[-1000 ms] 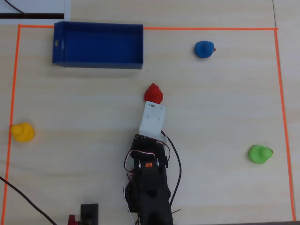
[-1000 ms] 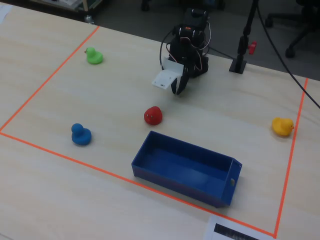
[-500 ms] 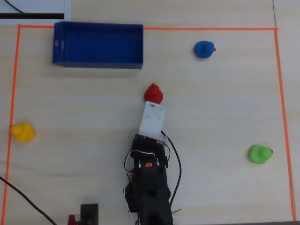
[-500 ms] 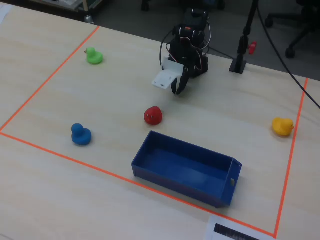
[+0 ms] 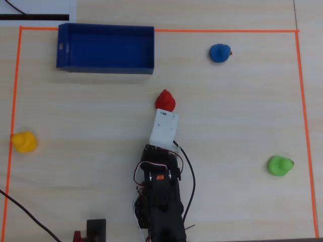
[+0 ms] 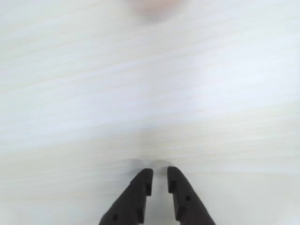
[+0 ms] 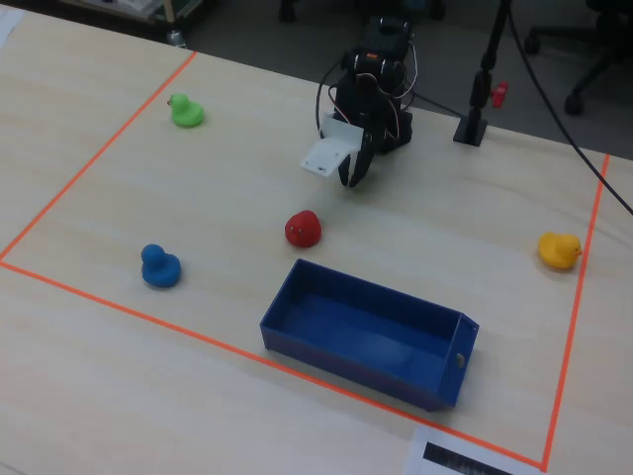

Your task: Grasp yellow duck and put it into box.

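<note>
The yellow duck [image 5: 23, 141] stands at the left edge of the taped area in the overhead view, and at the far right in the fixed view [image 7: 559, 249]. The dark blue box [image 5: 106, 68] lies empty at the top left in the overhead view, and near the front in the fixed view [image 7: 348, 348]. My gripper [image 7: 354, 179] hangs low over the table in front of the arm base, far from the duck. In the wrist view my gripper [image 6: 160, 172] is empty over bare table, its jaws nearly together. The duck and box are out of the wrist view.
A red duck [image 5: 165, 100] sits just ahead of my gripper, between it and the box. A blue duck [image 5: 220, 52] and a green duck [image 5: 280, 165] stand on the right. Orange tape [image 5: 227, 31] frames the work area. A black stand [image 7: 477, 109] rises beside the arm base.
</note>
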Controlling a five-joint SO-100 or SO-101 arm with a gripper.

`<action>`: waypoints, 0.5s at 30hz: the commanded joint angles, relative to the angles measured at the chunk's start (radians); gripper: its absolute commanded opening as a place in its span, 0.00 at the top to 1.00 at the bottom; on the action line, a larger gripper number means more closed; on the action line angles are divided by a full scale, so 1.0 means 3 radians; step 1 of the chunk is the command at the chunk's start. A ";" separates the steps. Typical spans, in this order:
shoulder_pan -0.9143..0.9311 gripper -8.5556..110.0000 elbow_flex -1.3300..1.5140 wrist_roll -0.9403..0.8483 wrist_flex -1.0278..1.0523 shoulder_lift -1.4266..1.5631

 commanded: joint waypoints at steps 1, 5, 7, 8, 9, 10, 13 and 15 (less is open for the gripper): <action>-0.0020 0.93 -0.0026 0.0015 0.0082 -0.0005; -0.0020 0.93 -0.0026 0.0015 0.0082 -0.0005; -0.0020 0.93 -0.0026 0.0015 0.0082 -0.0005; -0.0020 0.93 -0.0026 0.0015 0.0082 -0.0005; -0.0036 0.93 -0.0026 0.0015 0.0072 -0.0005; -0.0066 0.93 -0.0026 -0.0031 -0.0010 -0.0020; -0.0066 0.93 -0.0210 -0.0189 -0.0583 -0.0409; -0.0056 0.93 -0.0639 -0.0199 -0.0895 -0.0895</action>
